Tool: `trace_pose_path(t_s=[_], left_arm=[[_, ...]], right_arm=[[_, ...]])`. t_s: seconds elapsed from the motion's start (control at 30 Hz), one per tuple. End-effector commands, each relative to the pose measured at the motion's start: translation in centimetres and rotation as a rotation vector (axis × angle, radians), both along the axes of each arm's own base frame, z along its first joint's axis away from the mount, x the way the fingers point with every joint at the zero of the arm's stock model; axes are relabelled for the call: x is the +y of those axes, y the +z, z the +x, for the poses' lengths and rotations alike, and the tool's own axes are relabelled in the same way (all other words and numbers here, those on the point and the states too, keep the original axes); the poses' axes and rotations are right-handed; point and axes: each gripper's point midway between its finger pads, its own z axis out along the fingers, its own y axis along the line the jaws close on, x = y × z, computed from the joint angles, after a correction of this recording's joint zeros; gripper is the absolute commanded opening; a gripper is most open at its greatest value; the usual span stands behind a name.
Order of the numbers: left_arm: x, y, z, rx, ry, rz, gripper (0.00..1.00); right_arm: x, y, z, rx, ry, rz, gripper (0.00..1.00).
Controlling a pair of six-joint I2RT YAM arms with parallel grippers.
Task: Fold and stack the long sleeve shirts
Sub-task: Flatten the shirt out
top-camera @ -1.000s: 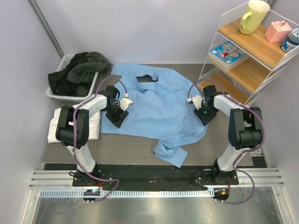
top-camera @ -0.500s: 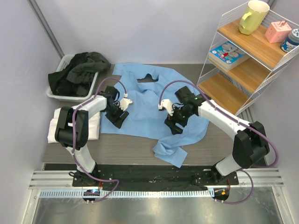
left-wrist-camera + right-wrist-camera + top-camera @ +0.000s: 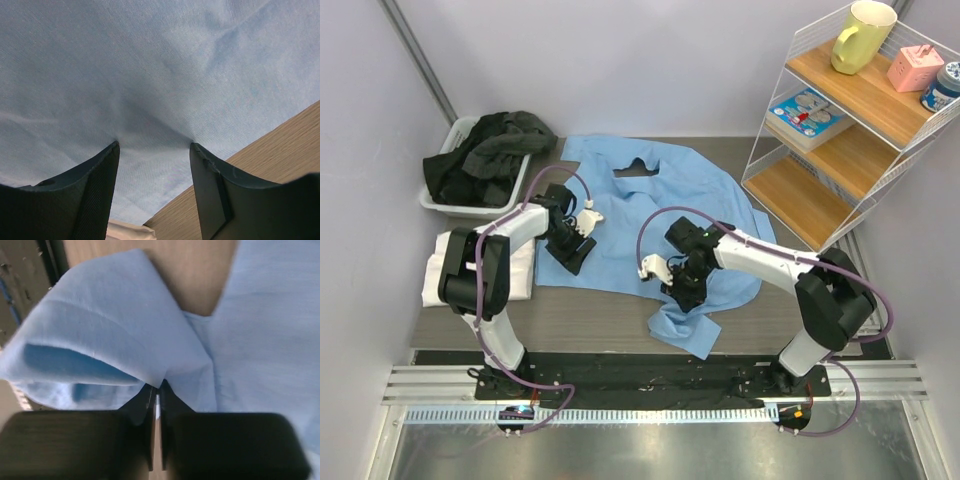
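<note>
Having swung inward, the right gripper [image 3: 157, 389] moved shut and empty over the bunched sleeve [image 3: 685, 325] of the light blue shirt [image 3: 660, 200] for folding; the left gripper [image 3: 154, 146], jaws apart, merely pressed cloth.

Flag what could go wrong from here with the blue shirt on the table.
1. The right gripper seems shut on just a thin fold of the light blue shirt; lifting could let it slip out.
2. The left gripper rests open on the cloth, so a pull may drag and wrinkle the shirt rather than fold it.
</note>
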Motion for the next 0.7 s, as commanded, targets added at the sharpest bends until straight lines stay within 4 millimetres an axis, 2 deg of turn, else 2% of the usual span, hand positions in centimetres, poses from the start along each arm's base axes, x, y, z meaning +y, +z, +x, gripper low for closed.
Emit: trace_pose_path(t_s=[0.0, 0.07, 0.13, 0.17, 0.2, 0.27, 0.3, 0.33, 0.37, 0.4, 0.43, 0.47, 0.5, 0.53, 0.57, 0.6, 0.63, 0.67], left_arm=[[0.6, -2.5, -2.5, 0.124, 0.021, 0.029, 0.59], [0.6, -2.4, -2.6, 0.123, 0.021, 0.032, 0.59], [0.7, -2.5, -2.6, 0.129, 0.023, 0.035, 0.59], [0.7, -2.6, -2.7, 0.137, 0.017, 0.037, 0.59], [0.7, -2.5, -2.5, 0.135, 0.019, 0.040, 0.58], [0.7, -2.6, -2.5, 0.143, 0.019, 0.044, 0.57], [0.7, -2.6, -2.5, 0.145, 0.019, 0.043, 0.56], [0.7, -2.6, -2.6, 0.151, 0.020, 0.041, 0.54], [0.6, -2.5, -2.7, 0.155, 0.021, 0.037, 0.53], [0.5, -2.2, -2.7, 0.150, 0.016, 0.030, 0.49], [0.5, -2.2, -3.5, 0.173, 0.010, 0.020, 0.47], [0.4, -1.9, -3.9, 0.178, 0.003, 0.013, 0.45], [0.4, -1.4, -4.2, 0.171, -0.012, 0.006, 0.42], [0.5, -1.2, -5.4, 0.202, -0.021, 0.005, 0.40], [0.5, -1.0, -6.0, 0.213, -0.030, 0.002, 0.36], [0.5, -0.9, -6.9, 0.233, -0.045, 0.003, 0.35], [0.2, -0.4, -7.5, 0.227, -0.079, 0.005, 0.34], [0.4, -0.7, -9.0, 0.259, -0.095, 0.027, 0.33]], right_arm=[[1.1, 2.8, -2.1, 0.010, 0.056, 0.086, 0.01], [1.8, 5.2, -2.9, -0.009, 0.077, 0.147, 0.01], [2.1, 6.5, -4.6, -0.012, 0.127, 0.186, 0.01], [2.3, 7.2, -6.2, -0.030, 0.189, 0.203, 0.01], [1.6, 6.5, -7.9, -0.009, 0.237, 0.170, 0.01], [1.2, 5.4, -10.0, -0.010, 0.319, 0.124, 0.01], [0.4, 4.2, -10.9, 0.009, 0.341, 0.094, 0.04], [0.1, 3.6, -11.2, -0.002, 0.373, 0.074, 0.09], [-0.1, 3.2, -11.9, -0.004, 0.410, 0.062, 0.27], [-0.1, 3.0, -12.6, -0.016, 0.453, 0.052, 0.38], [-0.1, 3.1, -12.4, -0.034, 0.464, 0.049, 0.48], [-0.2, 3.3, -11.3, -0.085, 0.444, 0.018, 0.58], [0.4, 4.6, -9.1, -0.134, 0.375, 0.043, 0.61], [0.4, 5.5, -7.4, -0.151, 0.309, 0.062, 0.69], [1.2, 7.6, -5.8, -0.156, 0.249, 0.135, 0.73], [-0.6, 8.4, -2.3, -0.159, 0.100, 0.143, 0.76], [-1.2, 8.4, -0.8, -0.146, 0.052, 0.138, 0.77], [-2.0, 9.1, 1.1, -0.166, 0.015, 0.140, 0.77]])
